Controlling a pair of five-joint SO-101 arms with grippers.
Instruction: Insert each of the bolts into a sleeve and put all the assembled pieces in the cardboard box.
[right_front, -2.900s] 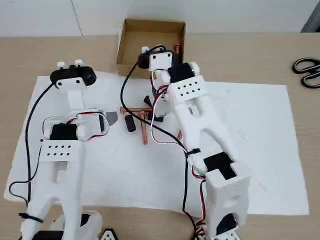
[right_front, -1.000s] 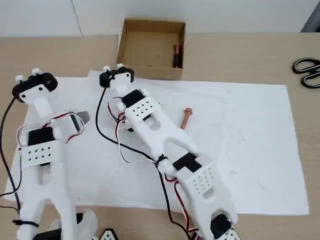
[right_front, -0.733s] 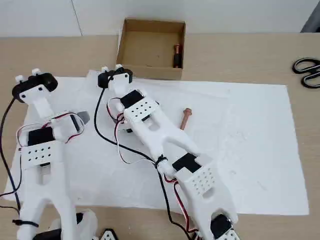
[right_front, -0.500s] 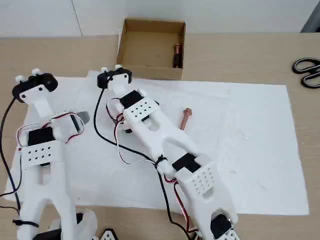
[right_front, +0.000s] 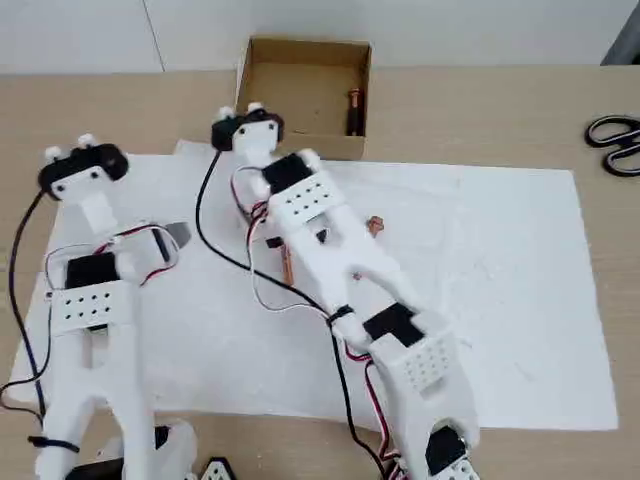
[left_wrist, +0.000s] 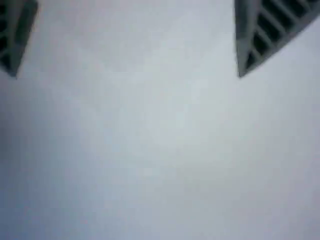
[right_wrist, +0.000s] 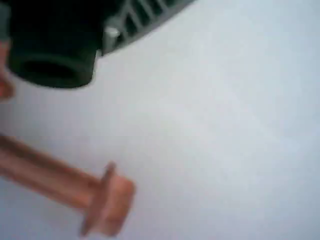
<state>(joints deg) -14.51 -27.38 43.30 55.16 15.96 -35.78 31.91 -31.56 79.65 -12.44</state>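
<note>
My right gripper (right_wrist: 55, 50) is shut on a black sleeve (right_wrist: 50, 45), held just above the white paper. A copper bolt (right_wrist: 65, 190) lies flat on the paper close below the sleeve's open end. From above, that bolt (right_front: 288, 265) shows beside my right arm, and the head of another bolt (right_front: 375, 225) peeks out on the arm's other side. The cardboard box (right_front: 305, 42) at the back holds one assembled piece (right_front: 352, 110) against its right wall. My left gripper (left_wrist: 125, 40) hangs open over bare paper at the left, its fingers (right_front: 178, 233) apart.
The white paper sheet (right_front: 500, 280) covers most of the table. Black scissors (right_front: 615, 143) lie on the wood at the far right. Black and red cables (right_front: 230, 260) trail from my right arm across the paper.
My right arm has shifted right and toward the box, now covering most of the middle bolt. A second bolt has come into sight beside it. My left arm edged slightly right.
</note>
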